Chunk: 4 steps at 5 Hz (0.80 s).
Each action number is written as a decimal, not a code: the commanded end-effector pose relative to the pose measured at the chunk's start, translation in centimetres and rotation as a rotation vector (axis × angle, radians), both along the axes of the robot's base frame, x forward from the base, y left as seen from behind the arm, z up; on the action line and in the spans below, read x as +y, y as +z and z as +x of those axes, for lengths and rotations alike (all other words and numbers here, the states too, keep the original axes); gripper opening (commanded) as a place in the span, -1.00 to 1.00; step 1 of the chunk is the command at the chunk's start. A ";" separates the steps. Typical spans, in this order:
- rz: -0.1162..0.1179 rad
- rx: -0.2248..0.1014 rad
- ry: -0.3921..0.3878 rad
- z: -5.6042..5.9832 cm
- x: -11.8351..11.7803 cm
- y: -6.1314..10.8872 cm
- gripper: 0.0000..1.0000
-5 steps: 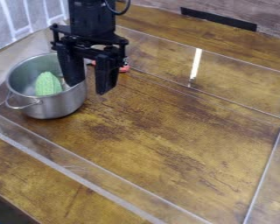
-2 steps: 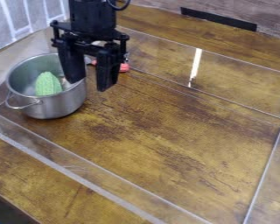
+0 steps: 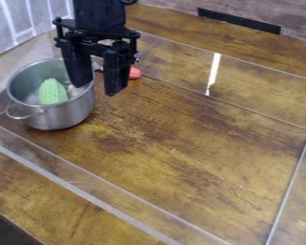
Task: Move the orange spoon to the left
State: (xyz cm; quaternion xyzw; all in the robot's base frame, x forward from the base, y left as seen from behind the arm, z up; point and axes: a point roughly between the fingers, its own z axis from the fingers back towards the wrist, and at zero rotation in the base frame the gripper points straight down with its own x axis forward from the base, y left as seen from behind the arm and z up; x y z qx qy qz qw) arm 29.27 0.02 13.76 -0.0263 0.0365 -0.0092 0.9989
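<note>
Between the earlier frames and this one the claw (image 3: 97, 84) has edged slightly upward in the picture, while everything on the surface (image 3: 182, 144) has kept its place. At the left a steel pot (image 3: 47, 105) holds a green bumpy vegetable (image 3: 53, 92), and just right of it the black claw hangs pointing down with its fingers (image 3: 116, 75) spread wide, gripping nothing. Only a small bit of the orange spoon (image 3: 135, 71) shows, peeking out at the claw's right finger, low on the surface behind it.
</note>
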 end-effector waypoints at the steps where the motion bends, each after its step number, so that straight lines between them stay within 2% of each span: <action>1: 0.000 -0.066 0.009 0.4 0.5 1.9 1.00; 4: -0.002 -0.035 -0.003 0.4 0.4 0.7 1.00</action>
